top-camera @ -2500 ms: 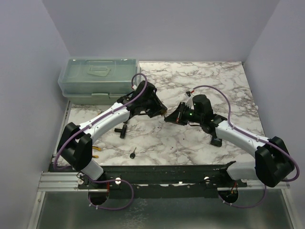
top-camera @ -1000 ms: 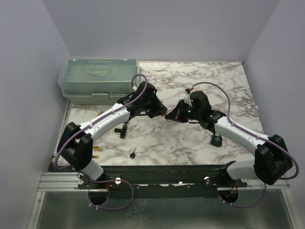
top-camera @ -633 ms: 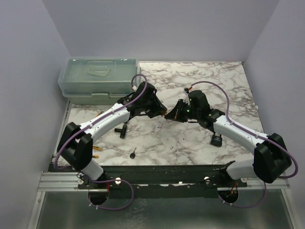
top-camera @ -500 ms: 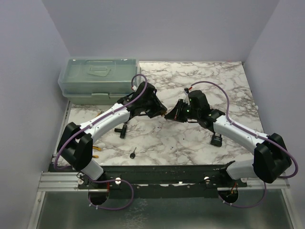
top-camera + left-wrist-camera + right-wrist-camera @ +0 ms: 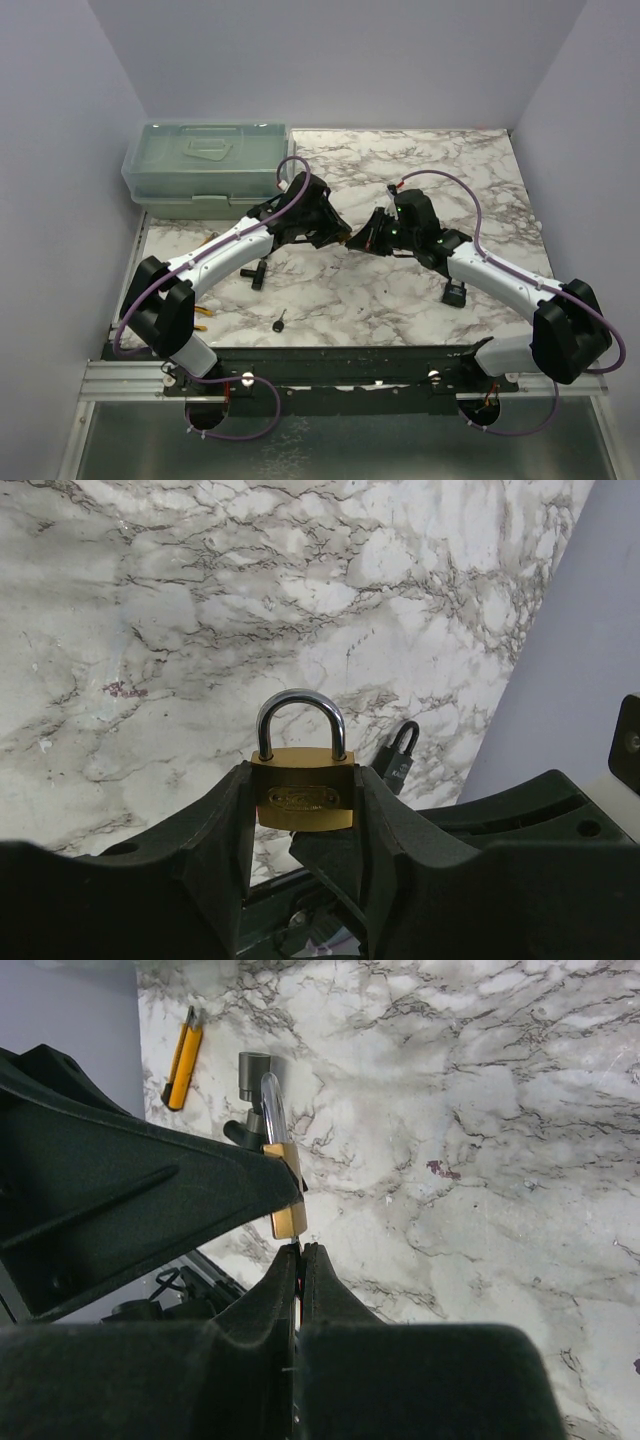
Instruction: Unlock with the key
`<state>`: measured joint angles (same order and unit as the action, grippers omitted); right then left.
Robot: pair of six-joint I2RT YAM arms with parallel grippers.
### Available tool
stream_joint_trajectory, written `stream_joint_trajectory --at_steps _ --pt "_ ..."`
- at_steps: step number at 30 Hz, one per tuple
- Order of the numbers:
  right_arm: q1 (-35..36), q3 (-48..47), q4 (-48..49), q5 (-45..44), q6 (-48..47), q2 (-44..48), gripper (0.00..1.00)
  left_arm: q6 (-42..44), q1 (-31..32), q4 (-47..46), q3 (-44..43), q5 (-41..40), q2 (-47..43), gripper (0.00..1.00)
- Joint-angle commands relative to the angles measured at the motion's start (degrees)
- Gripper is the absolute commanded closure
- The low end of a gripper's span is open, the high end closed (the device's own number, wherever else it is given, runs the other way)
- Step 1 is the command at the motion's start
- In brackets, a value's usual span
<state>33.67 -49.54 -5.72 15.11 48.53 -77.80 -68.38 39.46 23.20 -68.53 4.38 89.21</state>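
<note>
The tiny black-headed metal key [image 5: 280,321] lies on the marble table [image 5: 340,290]. The left gripper [image 5: 302,785] clamps a brass padlock [image 5: 300,805]. The right gripper [image 5: 299,1252], fingers pressed shut, sits just beneath its base. A small black padlock [image 5: 455,293] lies apart.

a green lidded box [image 5: 205,168] sits at the table's [image 5: 450,170] far left.

The left end effector [image 5: 303,780] covered both flanks of the brass padlock [image 5: 303,800]; its keyway was not visible in either wrist view. Whether anything lay between the pressed-together fingers of the right end effector [image 5: 300,1250] could not be resolved. In the top view, the key [image 5: 281,321] was too small to show blade detail.
</note>
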Motion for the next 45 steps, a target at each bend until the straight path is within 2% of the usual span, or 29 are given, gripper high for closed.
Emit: stream_joint_trajectory --at_steps 1,12,13,17,20,31,37,45 --pt "-0.20 -1.96 0.58 -4.39 -0.69 -0.44 1.00 -0.78 1.24 0.27 -0.72 1.37 -0.96 1.00" --pt "-0.18 0.90 5.18 -2.02 -1.01 1.65 0.99 -1.06 1.27 0.17 -0.56 1.22 -0.94 1.00" --pt "-0.18 0.93 5.19 -1.71 -1.17 1.83 0.96 -1.05 1.31 0.10 -0.55 0.98 -0.92 1.00" --pt "-0.21 1.55 4.93 -1.00 -1.98 3.11 0.70 -1.32 1.31 0.09 -0.41 -0.89 -0.70 1.00" --pt "-0.18 2.35 4.20 -0.96 -2.21 4.31 0.64 -1.79 1.18 0.00 -0.59 -2.01 -0.29 1.00" --pt "-0.18 3.12 0.05 -1.16 -2.68 5.83 0.64 -2.63 1.15 -1.38 -1.27 -2.84 1.05 1.00" --pt "-0.18 3.48 0.84 -0.67 -2.30 4.72 0.74 -2.68 1.18 -1.63 -0.95 -2.63 0.70 1.00" --pt "-0.18 3.16 1.89 -0.03 -1.95 3.34 0.81 -2.55 1.16 -1.88 -0.55 -2.49 0.19 1.00"
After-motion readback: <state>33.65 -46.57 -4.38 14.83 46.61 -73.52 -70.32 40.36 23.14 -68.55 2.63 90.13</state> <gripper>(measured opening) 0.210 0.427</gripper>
